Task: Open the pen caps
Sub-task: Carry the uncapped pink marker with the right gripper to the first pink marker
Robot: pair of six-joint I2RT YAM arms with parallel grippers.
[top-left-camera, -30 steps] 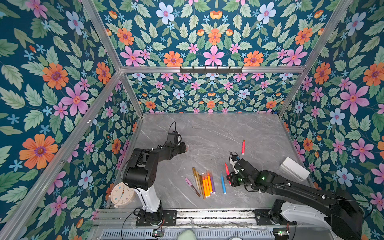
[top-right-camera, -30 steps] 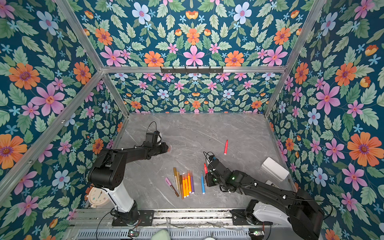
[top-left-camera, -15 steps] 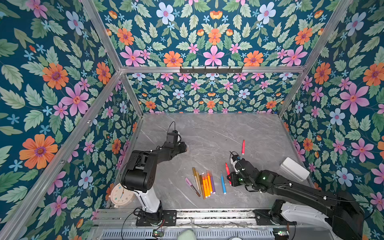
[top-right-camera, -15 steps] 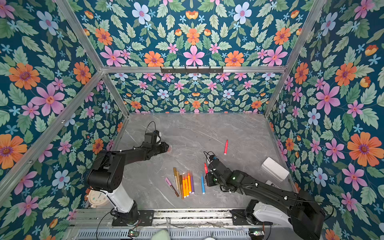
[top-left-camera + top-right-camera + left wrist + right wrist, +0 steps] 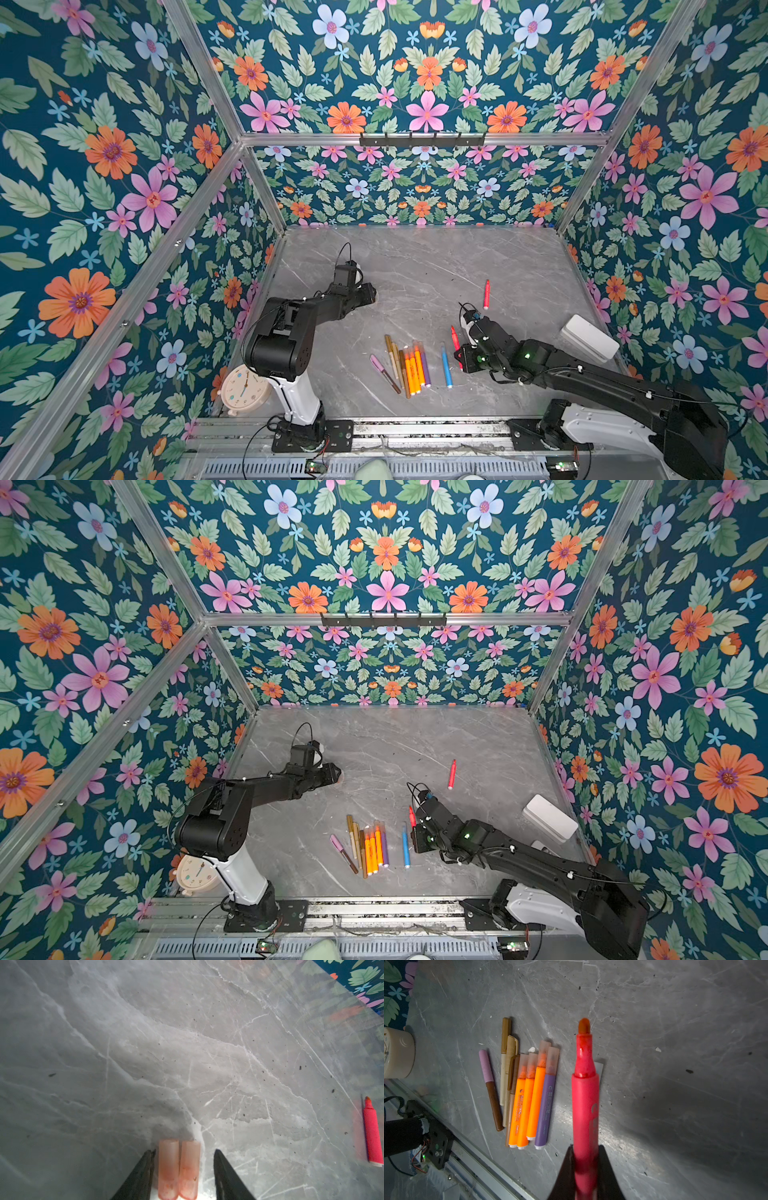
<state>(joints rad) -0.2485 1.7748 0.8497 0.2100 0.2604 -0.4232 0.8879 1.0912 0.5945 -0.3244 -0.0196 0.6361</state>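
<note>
Two translucent pink pen caps (image 5: pixel 168 1167) (image 5: pixel 189 1167) lie side by side on the grey table (image 5: pixel 187 1053). My left gripper (image 5: pixel 184 1150) is open around them, one finger (image 5: pixel 145 1167) close beside a cap and the other standing apart. In both top views this gripper (image 5: pixel 370 293) (image 5: pixel 334 773) sits low at the left-middle of the table. My right gripper (image 5: pixel 585 1151) (image 5: pixel 459 353) is shut on an uncapped red pen (image 5: pixel 585 1105) (image 5: pixel 412 816), its tip bare. A second uncapped red pen (image 5: pixel 486 294) (image 5: pixel 373 1132) lies further back.
A row of capped pens (image 5: pixel 409 365) (image 5: pixel 529 1095) lies near the front: pink-brown, gold, brown, orange and purple, with a blue pen (image 5: pixel 445 365) beside them. A cream clock (image 5: pixel 245 390) stands front left. A white box (image 5: pixel 588 337) sits at the right. Floral walls enclose the table.
My left gripper's jaws have spread apart, leaving a cap lying beside the other one. Both arms have stayed nearly still, and the right keeps its hold on the red pen.
</note>
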